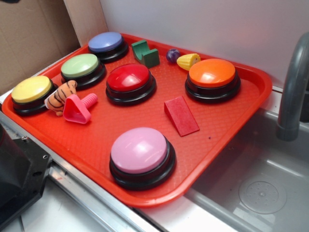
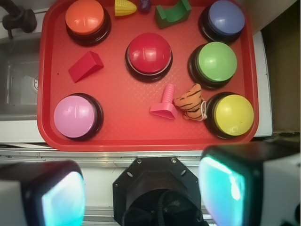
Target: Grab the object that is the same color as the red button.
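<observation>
- The gripper (image 2: pixel 141 197) hangs high, off the tray's (image 1: pixel 87 145) near edge, fingers (image 2: pixel 61 197) spread wide and empty; probably a survey pose.
- The dark-red wedge (image 1: pixel 181 116) lies flat between the orange button (image 1: pixel 212 73) and pink button (image 1: pixel 140 150), apart from both.
- Its long axis slants between the red button (image 1: pixel 128 78) and the sink-side edge.

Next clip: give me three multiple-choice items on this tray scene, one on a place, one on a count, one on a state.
1. The dark-red wedge lies between:
A. orange and pink buttons
B. blue and green buttons
C. yellow and green buttons

2. Dome buttons on the red tray:
A. four
B. six
C. eight

3. The end effector is:
A. gripping the wedge
B. pressing the red button
C. open, off the tray

Answers: 1 A, it sits between the orange button and pink button. 2 B, six domes show. 3 C, its fingers stand apart at the tray's near edge.
</observation>
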Controlling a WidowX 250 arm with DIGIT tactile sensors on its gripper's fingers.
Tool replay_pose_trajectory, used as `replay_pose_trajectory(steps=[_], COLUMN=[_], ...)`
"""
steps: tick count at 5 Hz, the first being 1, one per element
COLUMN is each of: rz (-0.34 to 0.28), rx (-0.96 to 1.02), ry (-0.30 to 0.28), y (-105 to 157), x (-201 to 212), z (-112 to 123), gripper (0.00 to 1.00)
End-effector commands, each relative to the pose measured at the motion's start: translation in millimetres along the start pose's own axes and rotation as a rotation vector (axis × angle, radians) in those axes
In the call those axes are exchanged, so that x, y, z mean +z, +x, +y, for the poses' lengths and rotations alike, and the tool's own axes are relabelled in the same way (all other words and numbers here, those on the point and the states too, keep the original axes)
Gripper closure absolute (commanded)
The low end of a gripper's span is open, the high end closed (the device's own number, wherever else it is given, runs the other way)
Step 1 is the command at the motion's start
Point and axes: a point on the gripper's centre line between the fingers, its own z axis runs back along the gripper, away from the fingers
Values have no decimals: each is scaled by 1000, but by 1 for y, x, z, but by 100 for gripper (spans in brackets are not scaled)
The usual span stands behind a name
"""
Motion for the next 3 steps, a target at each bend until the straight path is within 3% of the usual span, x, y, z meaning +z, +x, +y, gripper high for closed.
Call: replay_pose_trajectory(steps=[1, 2, 3], rz=[0, 48, 74], rx=[0, 52, 222], ry=[0, -22, -94], y=[0, 12, 31], x=[0, -11, -33], z=[0, -7, -20], gripper=[0, 0, 0])
